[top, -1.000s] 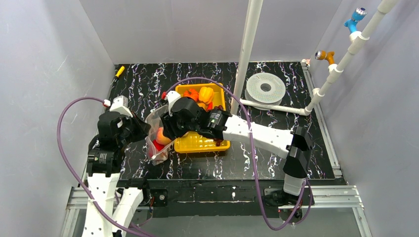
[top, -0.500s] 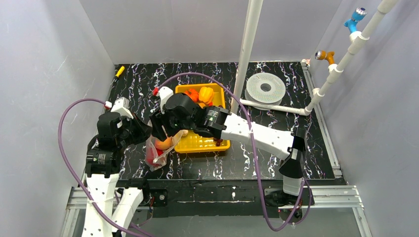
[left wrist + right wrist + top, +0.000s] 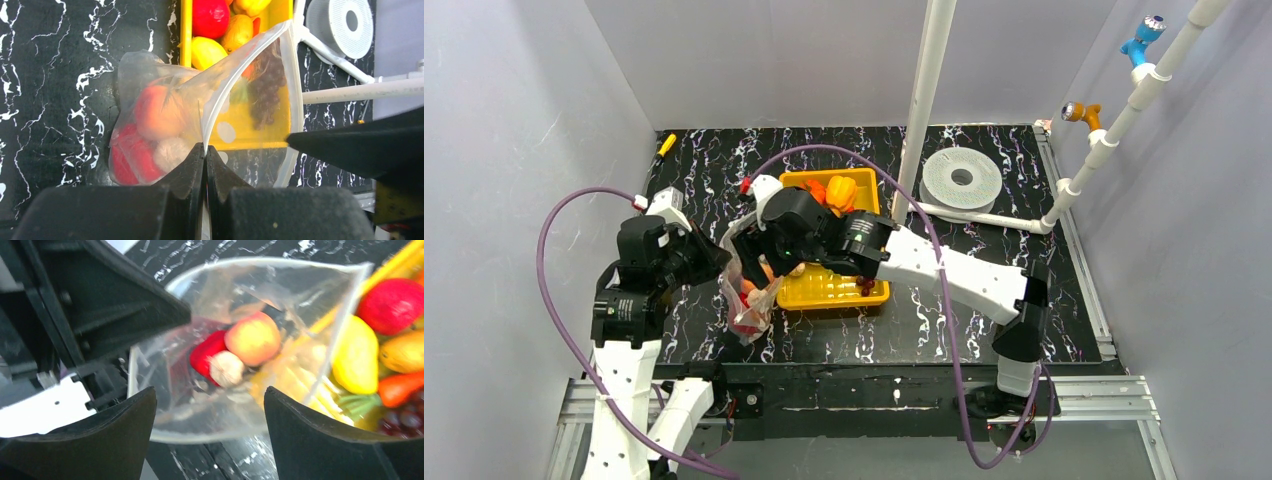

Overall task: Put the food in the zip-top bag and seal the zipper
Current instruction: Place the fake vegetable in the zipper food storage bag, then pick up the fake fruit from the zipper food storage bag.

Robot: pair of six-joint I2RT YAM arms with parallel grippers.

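Beside the yellow tray [image 3: 869, 296] on the table [image 3: 844, 335], your left gripper [image 3: 205, 148] has its jaws clenched on the zipper [image 3: 296, 90] rim, likely to hold the zip-top bag [image 3: 150, 70] up with its mouth gaping. Your right gripper [image 3: 207, 405] hangs over that mouth, jaws released and empty. Its wrist view looks straight in at three pieces of food [image 3: 252, 338] inside. The left wrist view alone shows the pinch, and every view shows part of both arms.

One zip-top bag [image 3: 200, 410] holds three pieces of food: one peach-coloured piece [image 3: 252, 338], one red piece [image 3: 207, 355], one tan piece [image 3: 226, 368]. One yellow tray [image 3: 836, 291] holds at least seven pieces; overlap obscures the count. One white disc [image 3: 962, 178].
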